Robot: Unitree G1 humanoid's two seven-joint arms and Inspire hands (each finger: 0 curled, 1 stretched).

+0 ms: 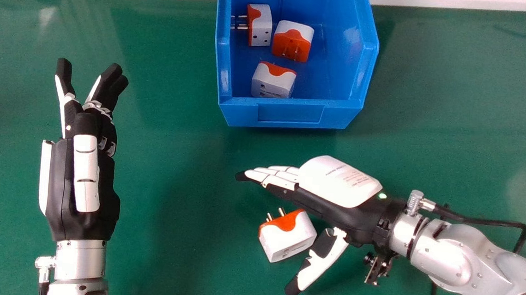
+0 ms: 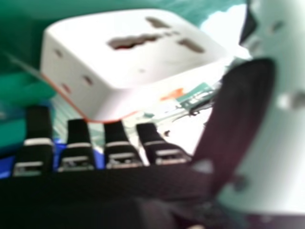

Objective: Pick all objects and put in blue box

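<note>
Okay, loose plug adapter (image 1: pixel 286 241) on the green tabletop (image 1: pixel 169 233), white body with orange prong face, sits between the right hand's (image 1: pixel 339 180) straight fingers and its thumb (image 1: pixel 322 262). That gap is what the next move turns on. In the head view the adapter lies on the robot's side of the fingers, and the thumb is spread wide just beside its right side; contact can't be told. The prongs (image 1: pixel 281 211) point up-left, toward the fingers; the body is blocky, no strong long axis. The right hand view has the same adapter close by, socket face visible. Right hand wide open, nothing gripped. It's clearly the nearer one; left hand (image 1: pixel 82 218) is well apart at the view's left, fingers extended, empty. Likely step: close thumb against fingers across the body, then lift. Prongs could catch a finger, or the body could twist if the pinch lands off-centre. Blue box (image 1: pixel 339 116) is ahead, beyond the right hand, low front lip facing the robot. Three adapters inside, none stacked: one far left (image 1: pixel 263 27), one beside it with prongs showing (image 1: pixel 293 41), one near the front lip (image 1: pixel 273 82). Looks like the last pick, judging by what's on the tabletop.
</note>
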